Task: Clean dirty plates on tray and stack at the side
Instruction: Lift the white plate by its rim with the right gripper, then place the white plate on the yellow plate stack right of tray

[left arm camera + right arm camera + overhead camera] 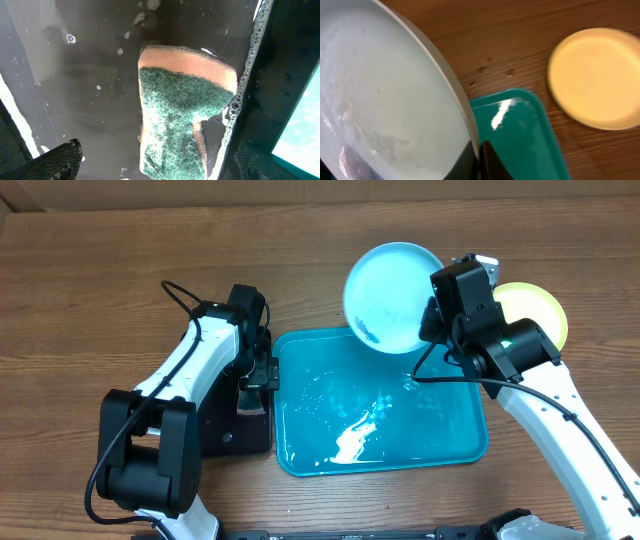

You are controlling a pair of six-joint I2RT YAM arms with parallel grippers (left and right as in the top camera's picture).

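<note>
My right gripper (432, 320) is shut on the rim of the light blue plate (392, 284) and holds it tilted above the far edge of the teal tray (470, 452). The plate has a dark smear near its lower edge. In the right wrist view the fingers (479, 162) pinch the plate's rim (445, 80) over the tray (520, 135). A pale yellow-green plate (535, 310) lies on the table at the right, also in the right wrist view (597, 75). My left gripper (258, 372) is open over a green and tan sponge (180, 110). A third plate is out of view.
The sponge lies in soapy water in a small black tray (222, 430) left of the teal tray. The teal tray holds water and white foam. The table is brown wood.
</note>
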